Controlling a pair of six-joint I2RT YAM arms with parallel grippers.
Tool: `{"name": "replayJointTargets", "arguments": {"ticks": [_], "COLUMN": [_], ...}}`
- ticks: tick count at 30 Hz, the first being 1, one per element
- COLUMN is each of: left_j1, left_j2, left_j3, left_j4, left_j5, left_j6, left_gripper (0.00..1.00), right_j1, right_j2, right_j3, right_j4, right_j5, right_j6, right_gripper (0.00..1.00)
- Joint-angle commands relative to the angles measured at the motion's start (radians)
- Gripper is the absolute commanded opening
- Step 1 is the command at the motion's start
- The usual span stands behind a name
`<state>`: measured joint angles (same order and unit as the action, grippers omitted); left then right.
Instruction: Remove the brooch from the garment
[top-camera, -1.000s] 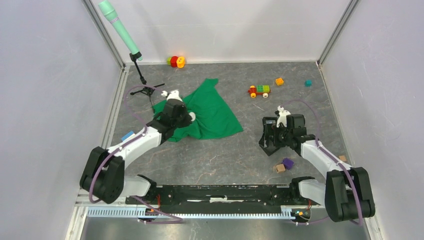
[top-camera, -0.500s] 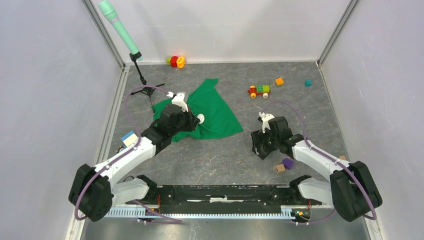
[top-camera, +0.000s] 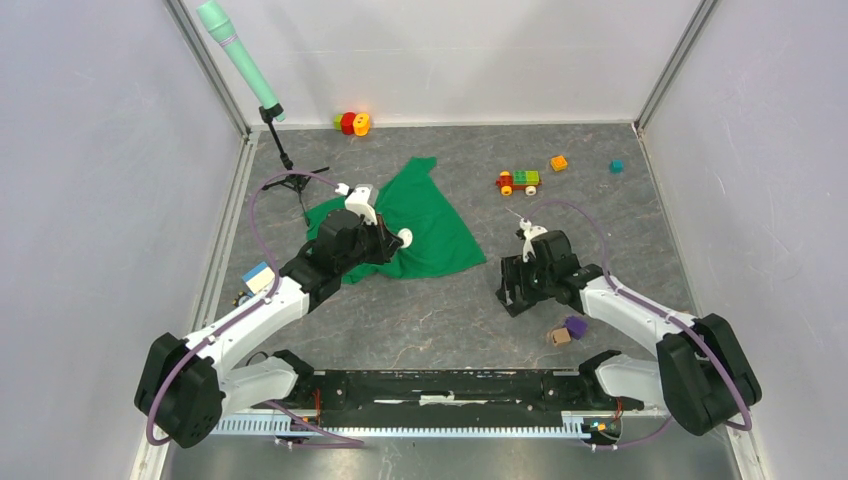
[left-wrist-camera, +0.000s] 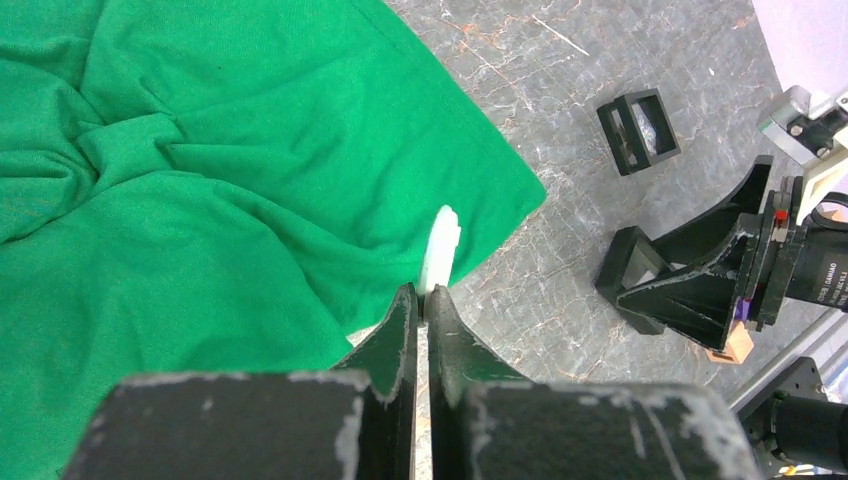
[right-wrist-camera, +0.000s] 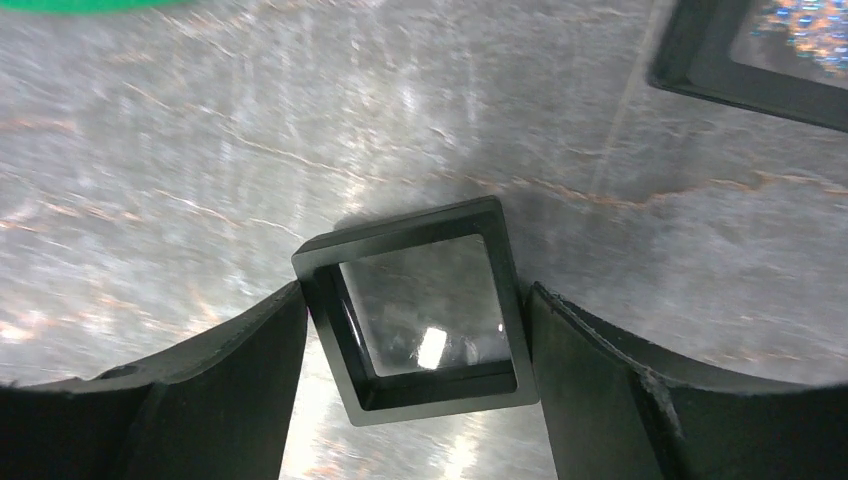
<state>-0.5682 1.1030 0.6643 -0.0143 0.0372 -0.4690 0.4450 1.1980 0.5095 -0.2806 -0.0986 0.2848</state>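
Observation:
The green garment (top-camera: 425, 220) lies crumpled at the left centre of the floor and also fills the upper left of the left wrist view (left-wrist-camera: 200, 170). My left gripper (top-camera: 392, 240) hovers over the garment's near right edge. Its jaws (left-wrist-camera: 428, 300) are shut on the brooch (left-wrist-camera: 441, 245), a small flat piece seen edge-on and pale yellowish-white here. In the top view the brooch (top-camera: 404, 237) looks like a pale disc. My right gripper (top-camera: 512, 290) (right-wrist-camera: 415, 300) is shut on a black square frame (right-wrist-camera: 340, 290) with a clear window, just above the floor.
A second black frame (left-wrist-camera: 638, 130) lies beyond the right gripper, and also shows in the right wrist view (right-wrist-camera: 760, 60). A toy train (top-camera: 518, 181), an orange brick (top-camera: 559, 162) and a teal cube (top-camera: 617, 166) lie at the back right. A purple block (top-camera: 576, 326) and a tan cube (top-camera: 560, 337) lie near the right arm. A tripod (top-camera: 290, 165) stands at the back left.
My left gripper moved a little right, carrying the brooch toward the garment's edge. My right gripper moved left and nearer to reach the black frame.

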Motion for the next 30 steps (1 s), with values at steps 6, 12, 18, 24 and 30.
{"name": "replayJointTargets", "arguments": {"ticks": [6, 12, 18, 24, 30], "left_j1": [-0.003, 0.000, 0.098, 0.154, 0.142], "left_j2": [-0.004, 0.065, 0.290, 0.402, 0.232], "left_j3": [-0.021, -0.032, 0.006, 0.056, -0.042], "left_j4": [0.062, 0.061, 0.139, 0.184, 0.247], "left_j5": [0.095, 0.096, 0.242, 0.401, 0.421], "left_j6": [0.064, 0.023, -0.069, -0.105, -0.105], "left_gripper": [0.02, 0.02, 0.02, 0.46, 0.90], "right_j1": [0.039, 0.043, 0.044, 0.046, 0.046], "right_j2": [-0.016, 0.019, 0.062, 0.080, 0.089], "right_j3": [-0.099, -0.052, -0.055, -0.037, -0.025], "right_j4": [0.433, 0.471, 0.532, 0.565, 0.654], "right_j5": [-0.214, -0.261, -0.255, -0.273, -0.347], "right_j6": [0.498, 0.531, 0.593, 0.605, 0.681], "right_gripper": [0.74, 0.74, 0.73, 0.73, 0.73]}}
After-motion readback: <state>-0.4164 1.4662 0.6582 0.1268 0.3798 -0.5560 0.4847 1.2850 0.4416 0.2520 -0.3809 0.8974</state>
